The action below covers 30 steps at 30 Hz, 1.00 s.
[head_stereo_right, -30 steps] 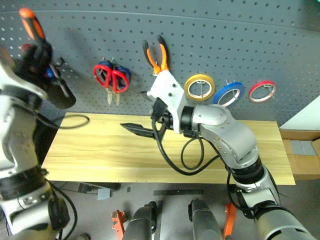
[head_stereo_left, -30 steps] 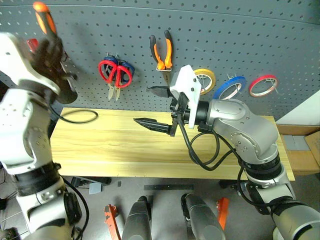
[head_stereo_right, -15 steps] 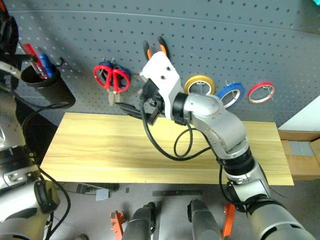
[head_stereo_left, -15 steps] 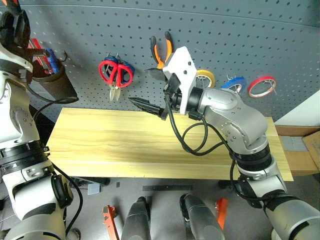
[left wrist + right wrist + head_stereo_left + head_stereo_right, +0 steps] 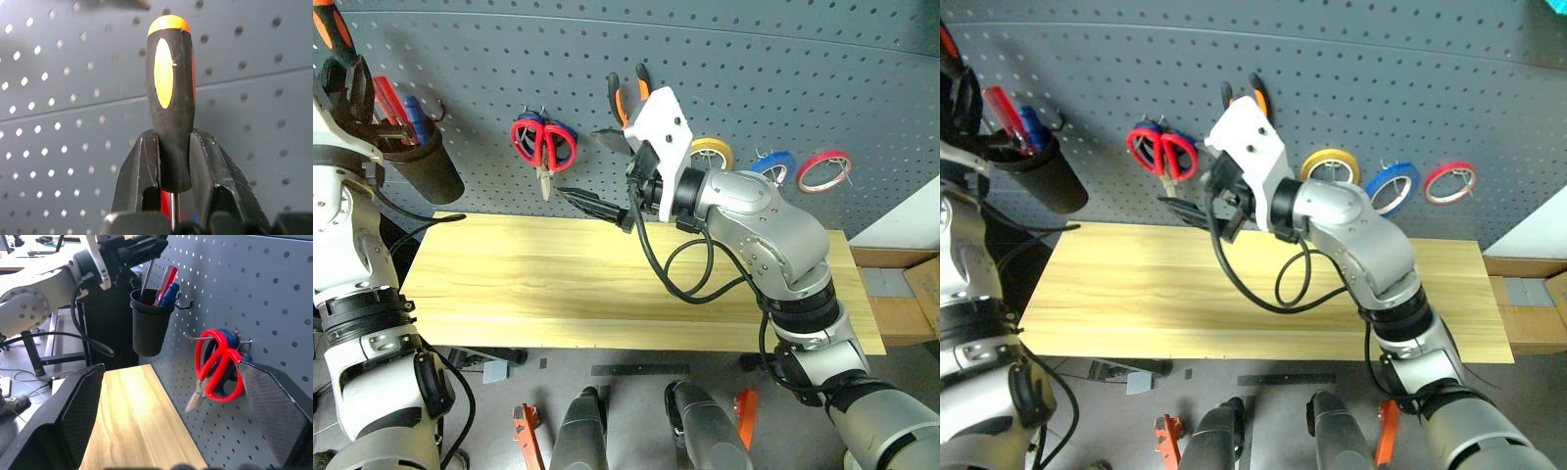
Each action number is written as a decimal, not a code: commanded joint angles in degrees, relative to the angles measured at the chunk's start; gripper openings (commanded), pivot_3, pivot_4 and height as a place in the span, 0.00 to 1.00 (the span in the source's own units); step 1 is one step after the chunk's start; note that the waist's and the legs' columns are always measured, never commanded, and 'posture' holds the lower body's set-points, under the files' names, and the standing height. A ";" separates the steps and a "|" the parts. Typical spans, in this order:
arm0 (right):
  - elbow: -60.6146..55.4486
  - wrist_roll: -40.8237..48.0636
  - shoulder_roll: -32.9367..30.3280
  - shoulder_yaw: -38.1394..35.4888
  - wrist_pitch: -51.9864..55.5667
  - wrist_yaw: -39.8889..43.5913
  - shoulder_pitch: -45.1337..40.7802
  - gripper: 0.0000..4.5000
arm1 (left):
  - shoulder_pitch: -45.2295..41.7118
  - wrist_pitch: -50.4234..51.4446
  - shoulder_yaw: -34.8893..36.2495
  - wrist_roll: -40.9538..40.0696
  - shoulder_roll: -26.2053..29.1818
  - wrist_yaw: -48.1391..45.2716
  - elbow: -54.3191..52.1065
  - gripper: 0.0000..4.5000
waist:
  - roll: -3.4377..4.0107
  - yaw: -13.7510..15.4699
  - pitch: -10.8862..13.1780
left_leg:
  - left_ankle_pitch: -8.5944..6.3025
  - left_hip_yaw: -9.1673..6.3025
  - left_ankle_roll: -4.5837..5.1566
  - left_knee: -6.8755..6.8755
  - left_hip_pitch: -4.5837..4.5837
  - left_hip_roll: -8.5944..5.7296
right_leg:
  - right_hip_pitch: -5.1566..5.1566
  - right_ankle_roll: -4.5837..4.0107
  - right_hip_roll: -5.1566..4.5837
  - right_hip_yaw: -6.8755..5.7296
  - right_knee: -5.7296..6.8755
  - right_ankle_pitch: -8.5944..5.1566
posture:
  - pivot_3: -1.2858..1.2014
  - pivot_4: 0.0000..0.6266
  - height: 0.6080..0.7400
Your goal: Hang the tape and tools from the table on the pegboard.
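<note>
On the far left I have the left gripper point(image 5: 173, 161) clenched on the screwdriver point(image 5: 171, 103), fingers point(image 5: 139, 169) pinching the base of its orange-and-black handle, with the shaft pointing down into the black cup point(image 5: 426, 171) that hangs on the pegboard point(image 5: 754, 78). A red-handled tool and a blue one already stand in that cup, so my worry here is the tip catching the rim or jamming against them; if I let go before the shaft is properly inside, it may tip out and drop off the end of the worktop point(image 5: 529, 284).

Moving right, the red-handled scissors point(image 5: 540, 147) hang on a hook with the blue-handled scissors point(image 5: 226, 340) just behind them, and the pliers point(image 5: 628, 98) hang higher up beside them.

My right gripper point(image 5: 597, 171) hovers in front of the board, its fingers spread wide and holding nothing, one black finger point(image 5: 592, 203) reaching toward the scissors. That is the second risk: any drift toward the board could knock the scissors or pliers off their hooks, and its loose cable could snag on them.

Further right hang the yellow tape ring point(image 5: 1330, 168), the blue tape point(image 5: 1393, 186) and the red tape ring point(image 5: 1451, 181). I judge only the screwdriver left to place.
</note>
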 commanded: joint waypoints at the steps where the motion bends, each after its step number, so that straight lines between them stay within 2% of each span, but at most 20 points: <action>1: -2.37 -0.04 0.25 -0.09 -0.64 0.32 -0.59 1.00 | 0.66 -2.10 -0.18 0.10 -0.40 0.69 -2.37 0.28 | 0.00 -0.01 -0.05 | 0.00 0.01 0.00 0.01 0.00 -0.01 | 0.00 0.00 0.00 0.00 0.01 0.00 | 0.49 0.29 1.00; 10: -2.09 -0.33 -0.33 -0.19 -0.84 0.84 -0.78 1.00 | 0.60 -1.93 -1.50 -0.93 -2.33 1.15 -5.50 0.95 | -0.12 -0.02 -0.47 | -0.01 0.01 0.01 0.08 0.00 0.00 | 0.00 -0.01 -0.01 -0.01 0.08 0.01 | 0.49 0.27 1.00; 14: -3.32 0.91 -1.68 -2.18 -0.04 2.22 -0.42 1.00 | -0.01 -0.14 -2.49 -1.69 -2.74 1.72 -12.28 0.95 | -0.21 -0.05 -1.31 | 0.00 0.01 -0.01 0.08 0.00 0.00 | 0.00 -0.01 -0.01 -0.02 0.08 0.01 | 0.49 0.23 1.00; 19: -7.17 6.07 -4.68 -6.75 3.13 4.17 2.11 1.00 | 1.37 7.34 -5.11 -5.37 -3.45 0.28 -24.98 0.95 | -0.34 0.03 -2.70 | 0.01 0.00 -0.03 0.09 -0.01 -0.01 | 0.02 -0.01 -0.02 -0.02 0.08 0.01 | 0.50 0.20 1.00; 22: -11.91 9.67 -9.86 -9.38 6.37 6.32 7.98 1.00 | 8.51 20.05 -9.68 -14.70 -2.57 -5.70 -37.48 0.95 | -0.12 0.00 -4.08 | -0.01 0.01 0.01 0.08 0.02 0.00 | 0.15 0.00 -0.02 -0.01 -0.02 0.01 | 0.51 0.18 1.00; 24: -13.76 10.55 -12.61 -9.55 7.64 6.72 11.17 1.00 | 12.30 26.62 -10.58 -19.60 -2.28 -6.88 -42.25 0.95 | 0.13 0.04 -4.77 | -0.11 -0.01 0.18 0.07 0.14 0.01 | 0.33 0.01 -0.08 0.01 -0.09 0.00 | 0.51 0.17 1.00; 28: -17.24 9.36 -17.33 -8.77 6.29 6.88 20.48 1.00 | 22.70 34.42 -11.37 -24.62 -2.78 -7.67 -48.90 0.95 | 0.37 -0.15 -5.27 | -0.10 0.00 0.22 0.37 0.40 0.04 | 0.56 -0.04 0.26 0.10 0.07 0.04 | 0.51 0.15 1.00; 30: -17.44 7.88 -18.53 -8.40 4.34 6.34 24.62 1.00 | 27.26 36.04 -12.08 -24.54 -3.45 -7.31 -50.26 0.95 | 0.57 -0.16 -5.47 | -0.11 0.08 0.22 0.38 0.80 0.06 | 0.83 -0.05 0.32 0.22 0.25 0.03 | 0.51 0.14 1.00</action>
